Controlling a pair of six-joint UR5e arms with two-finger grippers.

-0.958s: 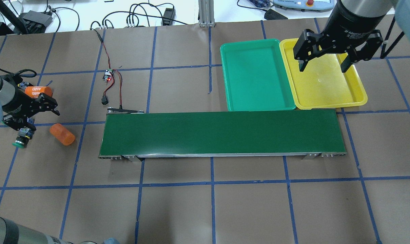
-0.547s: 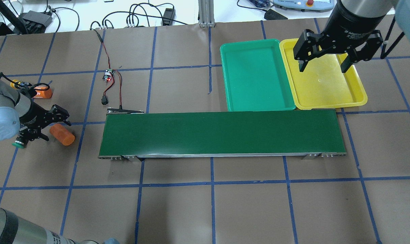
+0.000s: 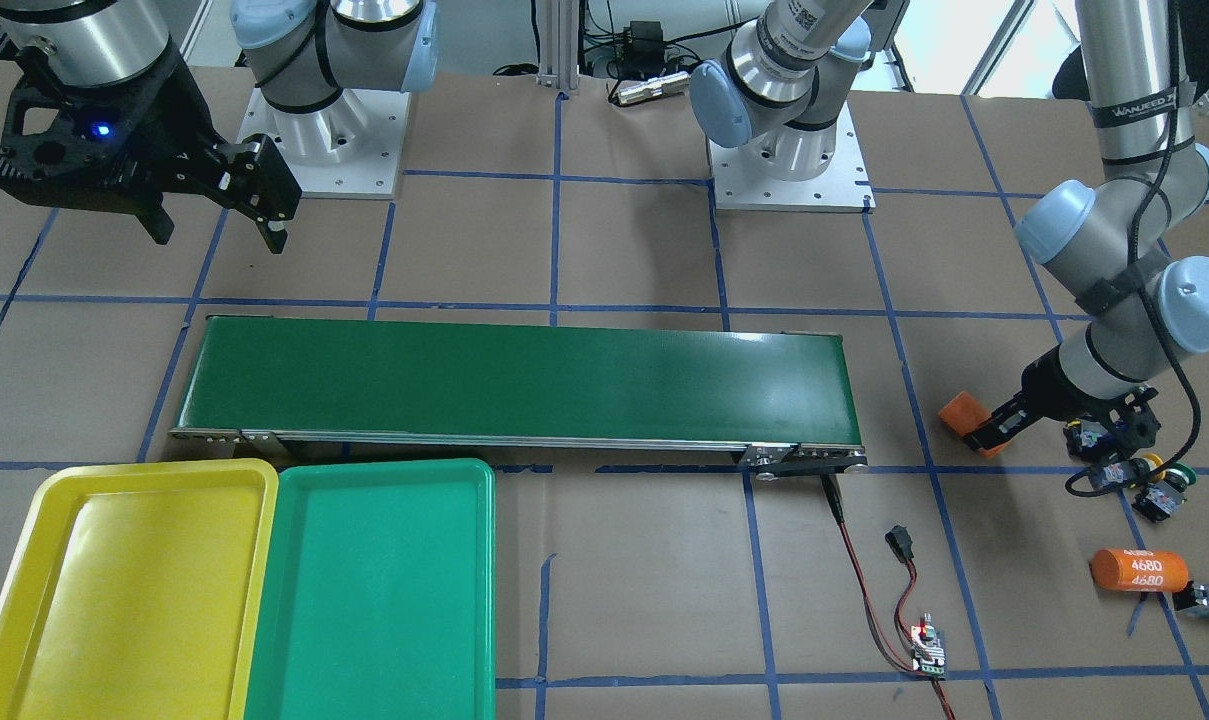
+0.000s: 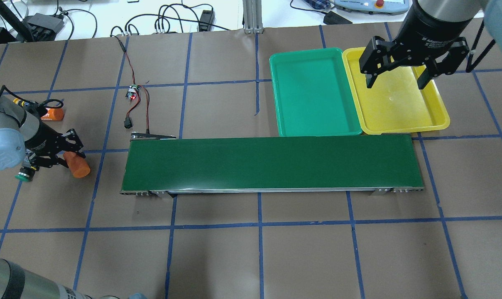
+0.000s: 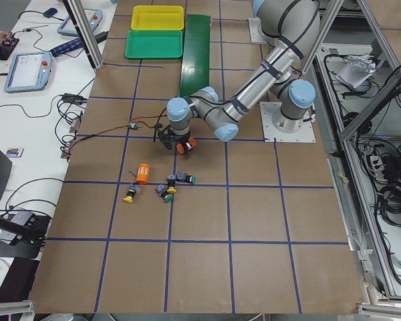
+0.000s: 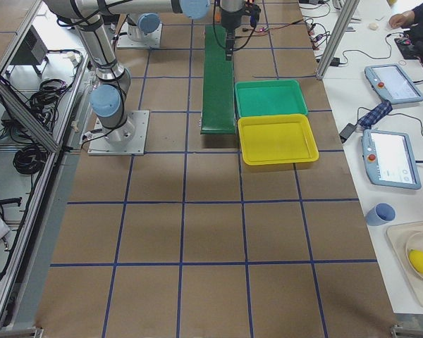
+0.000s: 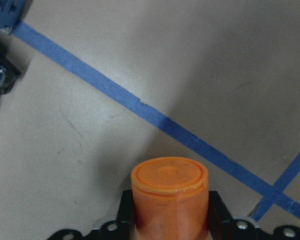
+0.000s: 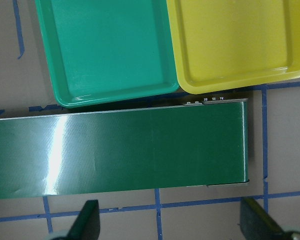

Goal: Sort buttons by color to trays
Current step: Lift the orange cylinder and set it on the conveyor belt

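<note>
Left gripper clamped on plain orange cylinder, pads touching both its sides. Buttons lie loose on the table back behind its wrist, well apart from both trays. Right gripper spread wide, holding nothing, above yellow tray; green tray touching alongside.

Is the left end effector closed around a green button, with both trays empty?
Not a button. The left end effector is closed around the unmarked orange cylinder, as the left wrist view shows plainly. A green button lies on the table beside that arm, not gripped. The rest holds: the green tray and the yellow tray are both empty.
</note>
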